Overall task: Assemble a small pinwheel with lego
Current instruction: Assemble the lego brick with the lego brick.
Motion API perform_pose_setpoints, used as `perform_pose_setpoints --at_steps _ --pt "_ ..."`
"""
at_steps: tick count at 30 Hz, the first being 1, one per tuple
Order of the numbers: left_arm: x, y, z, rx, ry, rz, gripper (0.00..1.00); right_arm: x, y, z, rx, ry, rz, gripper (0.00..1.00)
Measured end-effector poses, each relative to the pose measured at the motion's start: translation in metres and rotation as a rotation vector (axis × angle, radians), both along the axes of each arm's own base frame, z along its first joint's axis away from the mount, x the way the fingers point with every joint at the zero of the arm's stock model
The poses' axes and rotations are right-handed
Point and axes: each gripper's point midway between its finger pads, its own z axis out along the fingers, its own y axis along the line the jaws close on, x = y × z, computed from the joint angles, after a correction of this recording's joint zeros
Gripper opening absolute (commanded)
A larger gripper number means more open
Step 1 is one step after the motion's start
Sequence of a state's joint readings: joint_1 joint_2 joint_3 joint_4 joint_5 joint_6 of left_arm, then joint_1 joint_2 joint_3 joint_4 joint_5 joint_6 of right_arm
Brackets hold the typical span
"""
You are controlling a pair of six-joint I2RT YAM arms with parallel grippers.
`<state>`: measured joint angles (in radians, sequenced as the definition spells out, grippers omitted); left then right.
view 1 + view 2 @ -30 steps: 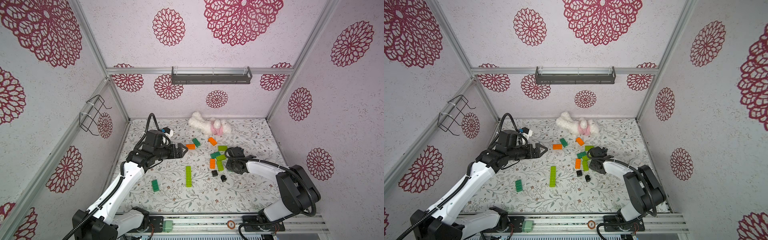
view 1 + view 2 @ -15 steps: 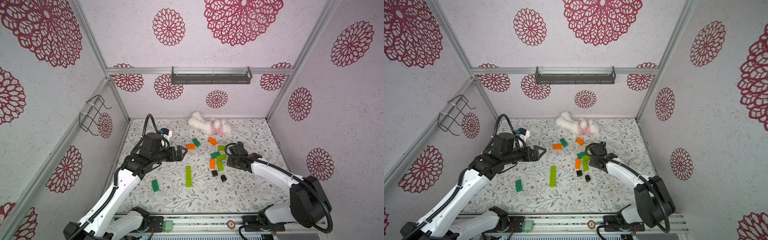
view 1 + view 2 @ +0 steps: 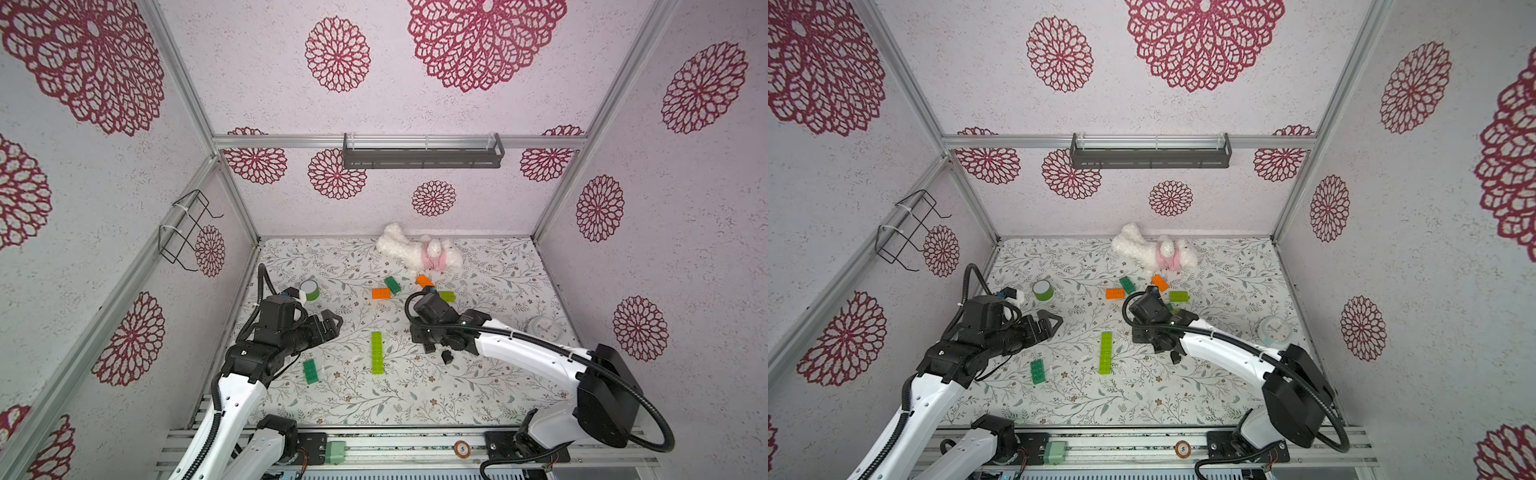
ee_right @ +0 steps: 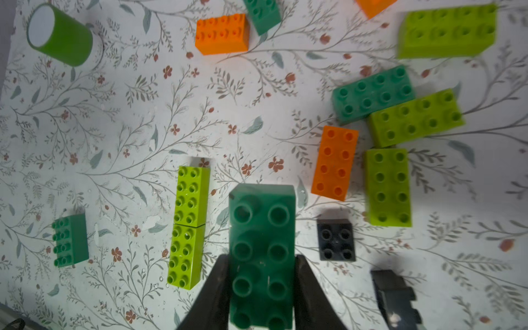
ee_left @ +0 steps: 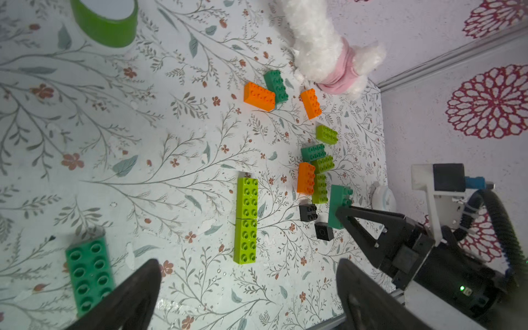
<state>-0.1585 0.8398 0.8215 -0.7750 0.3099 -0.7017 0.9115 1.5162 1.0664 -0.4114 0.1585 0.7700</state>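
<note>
Slippage threatens: your right fingers [image 4: 211, 294] pinch one end of the dark green studded plastic brick [image 4: 263, 243], lower centre of the frame (raised above the floral table [image 4: 114, 128]), so it could pivot when pressed down; left fingers [image 5: 128, 300] are spread, empty.

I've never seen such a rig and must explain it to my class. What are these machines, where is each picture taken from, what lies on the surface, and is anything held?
These are two robot arms with grippers. Two pictures look down on the whole scene; two come from cameras on the arms' wrists. On the table lie orange bricks, lime green bricks, dark green bricks, two black bricks, a green tape roll and a plush toy. The right gripper is shut on one dark green brick; the left gripper is open, empty.
</note>
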Motion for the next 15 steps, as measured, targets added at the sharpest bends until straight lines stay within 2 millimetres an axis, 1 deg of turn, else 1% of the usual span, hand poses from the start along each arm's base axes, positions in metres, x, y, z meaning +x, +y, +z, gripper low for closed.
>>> perform_pose_setpoints --at_steps 3,5,7,9,12,15 --pt "-0.001 0.014 -0.007 -0.034 0.033 0.053 0.97 -0.009 0.023 -0.018 -0.008 0.036 0.033 0.21" --pt "0.000 0.017 -0.004 -0.050 0.026 0.064 0.97 -0.015 0.037 -0.028 -0.012 0.054 0.053 0.21" --pt "0.000 0.017 -0.001 -0.059 0.018 0.054 0.97 -0.021 0.050 -0.037 -0.016 0.072 0.073 0.21" --pt "0.001 0.015 0.005 -0.061 0.001 0.034 0.97 -0.026 0.062 -0.042 -0.016 0.082 0.089 0.21" --pt "0.002 0.013 0.017 -0.048 -0.037 0.003 0.97 -0.030 0.075 -0.043 -0.010 0.086 0.105 0.20" --pt "0.003 0.013 0.024 -0.039 -0.072 -0.011 0.97 -0.030 0.083 -0.043 -0.003 0.087 0.110 0.20"
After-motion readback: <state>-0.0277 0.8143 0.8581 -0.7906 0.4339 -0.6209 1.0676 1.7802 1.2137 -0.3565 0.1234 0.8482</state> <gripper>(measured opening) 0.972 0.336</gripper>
